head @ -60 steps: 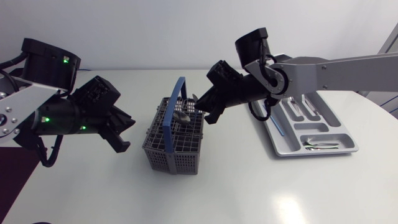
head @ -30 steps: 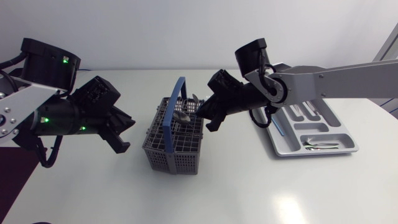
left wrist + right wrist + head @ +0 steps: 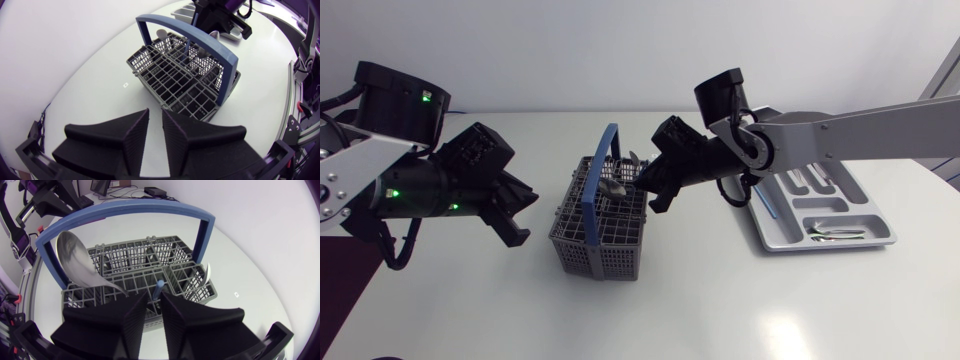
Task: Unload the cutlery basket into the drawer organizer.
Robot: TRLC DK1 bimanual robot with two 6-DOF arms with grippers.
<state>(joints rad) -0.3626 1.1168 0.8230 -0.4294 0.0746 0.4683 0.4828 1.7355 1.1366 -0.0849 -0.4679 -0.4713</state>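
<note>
The grey cutlery basket [image 3: 595, 235] with its blue handle [image 3: 605, 160] stands at mid-table. In it lean a large spoon [image 3: 77, 260], a smaller spoon [image 3: 206, 274] and a blue-handled utensil [image 3: 158, 287]. My right gripper [image 3: 650, 190] is at the basket's right rim. In the right wrist view that gripper [image 3: 153, 302] is slightly open and not gripping the blue-handled utensil, whose lower part is hidden. My left gripper [image 3: 523, 215] hangs left of the basket [image 3: 185, 85], apart from it. Its fingers [image 3: 135, 135] are nearly together with nothing between them.
The grey drawer organizer [image 3: 790, 238] lies at the right, behind my right arm. Some cutlery lies in its compartments, with a blue-handled piece along its left side.
My right gripper has come a little lower and closer to the basket's rim, and its fingers have narrowed slightly. The left arm has kept still.
</note>
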